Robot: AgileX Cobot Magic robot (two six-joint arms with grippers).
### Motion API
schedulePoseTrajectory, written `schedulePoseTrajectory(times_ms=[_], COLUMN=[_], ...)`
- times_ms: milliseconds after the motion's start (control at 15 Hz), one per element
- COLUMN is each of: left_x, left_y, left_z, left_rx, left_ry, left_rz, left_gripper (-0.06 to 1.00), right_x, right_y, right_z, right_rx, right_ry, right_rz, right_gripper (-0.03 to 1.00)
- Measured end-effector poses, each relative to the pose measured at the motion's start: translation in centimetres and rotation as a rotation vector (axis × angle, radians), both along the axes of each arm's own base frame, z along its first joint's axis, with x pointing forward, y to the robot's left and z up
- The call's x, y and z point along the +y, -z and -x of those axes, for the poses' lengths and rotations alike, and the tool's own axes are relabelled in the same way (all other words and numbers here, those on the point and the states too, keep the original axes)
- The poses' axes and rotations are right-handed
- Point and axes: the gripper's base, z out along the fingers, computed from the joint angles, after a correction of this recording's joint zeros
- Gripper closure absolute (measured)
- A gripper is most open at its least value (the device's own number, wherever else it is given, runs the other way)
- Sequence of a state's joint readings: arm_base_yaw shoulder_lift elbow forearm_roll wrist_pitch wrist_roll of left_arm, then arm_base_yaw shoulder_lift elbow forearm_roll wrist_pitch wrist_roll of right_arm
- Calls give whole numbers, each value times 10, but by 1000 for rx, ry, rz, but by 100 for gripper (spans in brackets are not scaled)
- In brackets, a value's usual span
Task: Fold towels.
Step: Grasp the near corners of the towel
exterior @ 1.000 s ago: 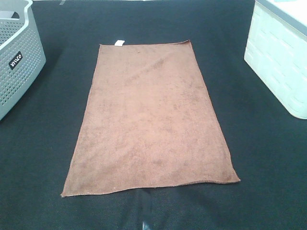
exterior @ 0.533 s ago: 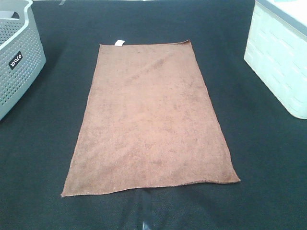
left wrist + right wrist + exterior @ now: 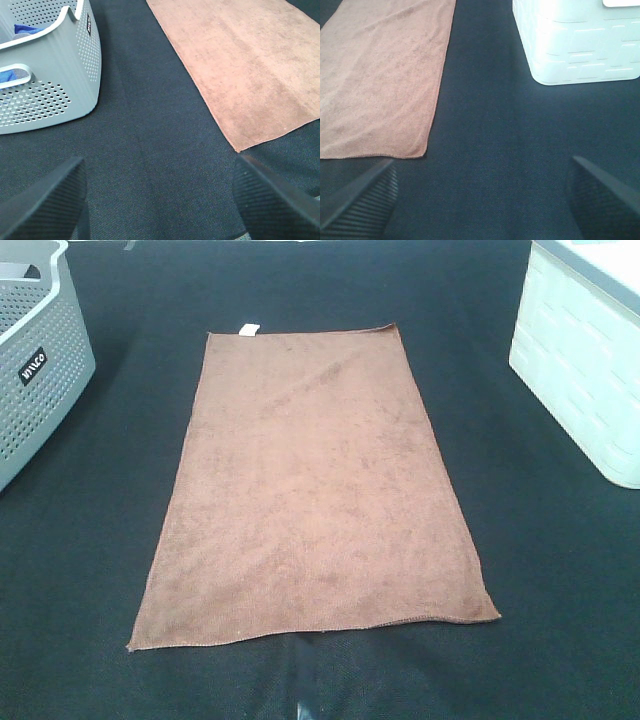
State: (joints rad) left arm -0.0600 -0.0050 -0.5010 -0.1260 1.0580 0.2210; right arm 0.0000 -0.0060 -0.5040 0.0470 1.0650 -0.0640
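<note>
The reddish-brown towel [image 3: 315, 485] lies spread flat on the black table, long side running away from me, with a small white tag [image 3: 248, 330] on its far short edge. It also shows in the left wrist view [image 3: 250, 65] and in the right wrist view [image 3: 382, 75]. Neither gripper shows in the exterior high view. My left gripper [image 3: 160, 200] is open and empty over bare cloth, short of the towel's near left corner [image 3: 237, 150]. My right gripper [image 3: 482, 200] is open and empty, short of the near right corner [image 3: 422, 156].
A grey perforated basket [image 3: 35, 360] stands at the left edge; in the left wrist view [image 3: 50, 85] blue cloth [image 3: 22, 29] shows inside it. A white bin [image 3: 585, 370] stands at the right edge, also in the right wrist view [image 3: 575, 45]. The black tablecloth [image 3: 560, 570] covers the table.
</note>
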Motion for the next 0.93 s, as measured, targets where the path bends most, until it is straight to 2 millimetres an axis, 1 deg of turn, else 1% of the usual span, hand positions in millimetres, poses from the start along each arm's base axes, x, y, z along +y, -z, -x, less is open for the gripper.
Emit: schedulePoseTrajectory(times_ms=[933], left_x=[0], left_y=[0], left_z=[0], left_rx=[0], left_ry=[0], left_rz=[0], left_gripper=[18], right_x=[0], right_y=[0], right_z=[0], right_rx=[0], right_ry=[0], right_rz=[0], right_gripper=[12])
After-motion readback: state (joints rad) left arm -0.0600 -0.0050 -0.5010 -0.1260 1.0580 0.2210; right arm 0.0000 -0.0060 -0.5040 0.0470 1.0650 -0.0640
